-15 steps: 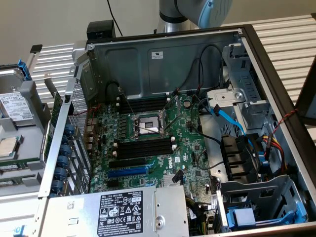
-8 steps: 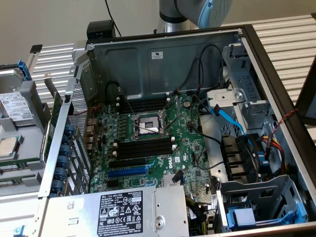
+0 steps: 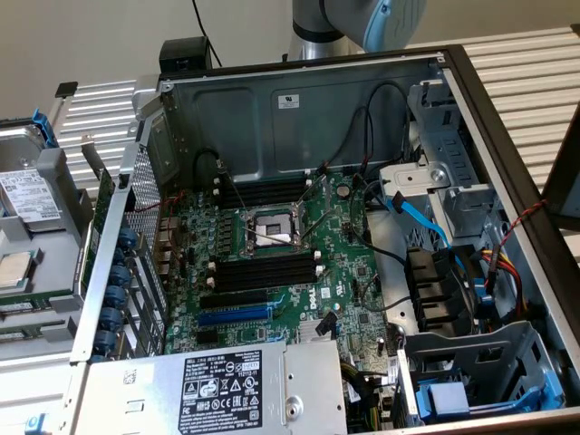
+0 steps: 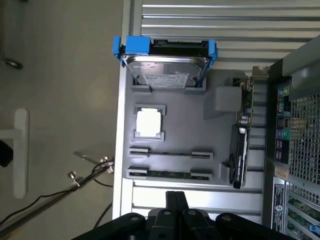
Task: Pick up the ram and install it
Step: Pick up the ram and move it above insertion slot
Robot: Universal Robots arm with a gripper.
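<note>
On a grey parts tray (image 4: 220, 165) lie two ram sticks in end holders: a thin one seen edge-on (image 4: 170, 154) and a green one (image 4: 167, 174) nearer my gripper. High above the tray's near edge hangs my gripper (image 4: 175, 196), shut and holding nothing, with the green stick just beyond its fingertips. The open computer case (image 3: 507, 154) holds the green motherboard (image 3: 349, 263) with long black memory slots (image 3: 263, 272) in front of the processor socket (image 3: 272, 228) and more slots (image 3: 263, 192) behind it. Part of the arm (image 3: 362, 18) rises behind the case.
The tray also carries a hard drive in a blue bracket (image 4: 165, 62), a processor chip (image 4: 149, 121) and an upright expansion card (image 4: 240, 150). In the case are a power supply (image 3: 227, 390), a blue expansion slot (image 3: 234, 314), loose cables (image 3: 426, 227) and a drive cage (image 3: 471, 376).
</note>
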